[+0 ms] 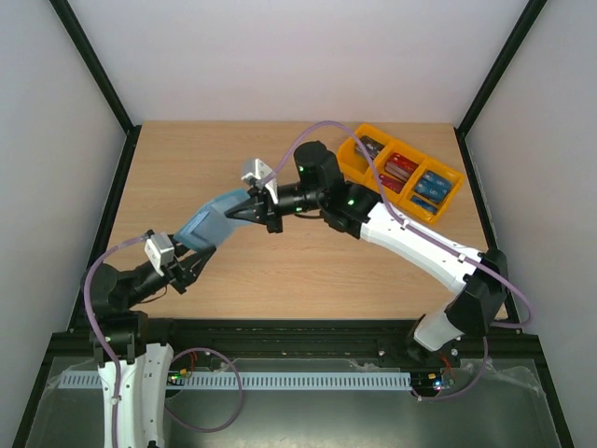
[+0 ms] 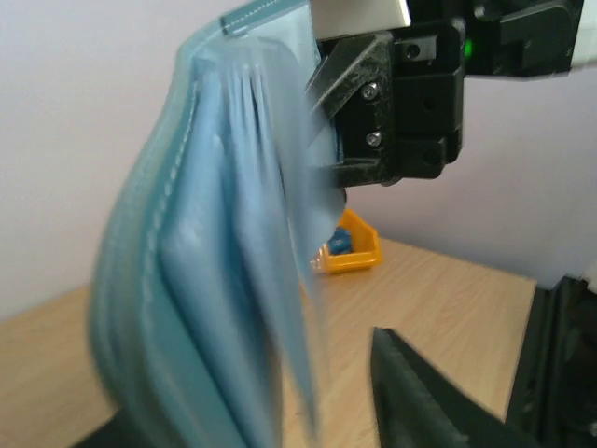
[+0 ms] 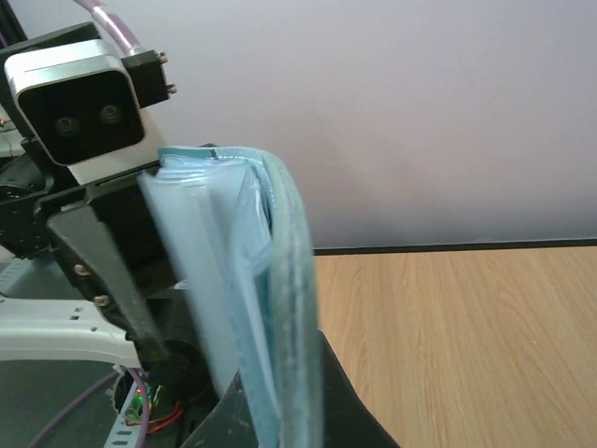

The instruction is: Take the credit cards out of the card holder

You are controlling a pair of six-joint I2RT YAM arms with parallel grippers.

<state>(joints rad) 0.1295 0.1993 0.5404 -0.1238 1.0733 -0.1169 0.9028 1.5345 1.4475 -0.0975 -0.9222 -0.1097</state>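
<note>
Card holder (image 1: pixel 210 226) aloft over worktop (image 1: pixel 308 271), spanning both arms. Looks light, soft, floppy, probably slick inside; best pinched near stitched edge. Right gripper (image 1: pixel 247 209) clamped on card holder's upper end. Left gripper (image 1: pixel 189 259) at lower end, grip unclear.

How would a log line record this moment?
card holder: held aloft | right gripper: shut on it | left gripper: open around it | credit cards: in orange tray

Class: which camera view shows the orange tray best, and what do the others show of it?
The top external view: the whole orange tray shows, three compartments with cards inside. The left wrist view catches only a corner behind the card holder. The right wrist view shows none of it.
</note>
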